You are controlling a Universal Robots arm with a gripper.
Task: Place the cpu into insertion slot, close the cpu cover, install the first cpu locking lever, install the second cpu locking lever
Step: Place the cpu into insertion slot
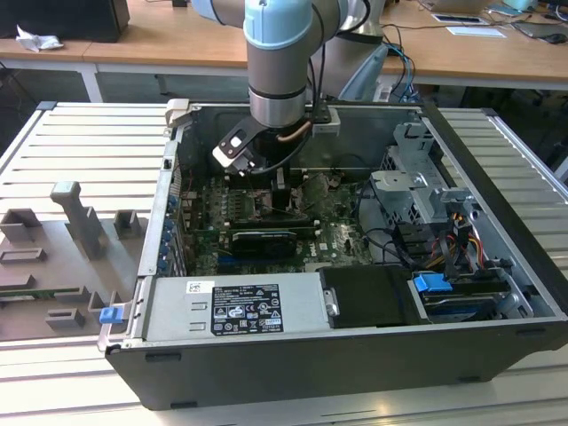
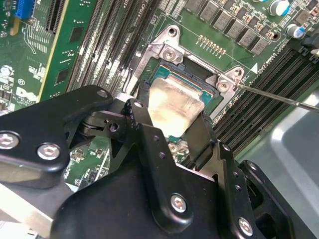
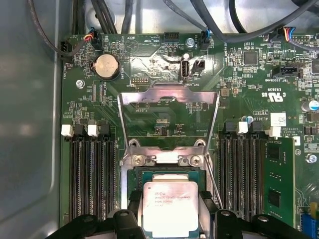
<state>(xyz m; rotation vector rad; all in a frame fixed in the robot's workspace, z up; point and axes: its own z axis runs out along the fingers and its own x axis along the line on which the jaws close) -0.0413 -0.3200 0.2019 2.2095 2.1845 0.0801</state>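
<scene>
The cpu [image 3: 168, 209], a flat square chip with a silvery top, sits at the insertion slot [image 3: 169, 175] on the green motherboard. My gripper [image 3: 171, 197] is shut on it, one black finger [image 3: 134, 200] against each side edge. In the second wrist view the cpu [image 2: 174, 103] lies between the fingers [image 2: 203, 133], low over the socket frame [image 2: 167, 50]. The cpu cover [image 3: 169, 95] stands swung open beyond the socket. A thin locking lever [image 2: 279, 97] juts out beside the socket. In the exterior view the gripper [image 1: 280, 191] reaches down inside the computer case [image 1: 355, 355].
Rows of memory slots [image 3: 89, 174] flank the socket on both sides. A long black card [image 1: 262, 240], a power supply [image 1: 231, 306] and a drive cage [image 1: 417, 177] crowd the case. Cables [image 3: 239, 30] hang over the board. A grey fixture tray [image 1: 71, 240] lies at the exterior view's left.
</scene>
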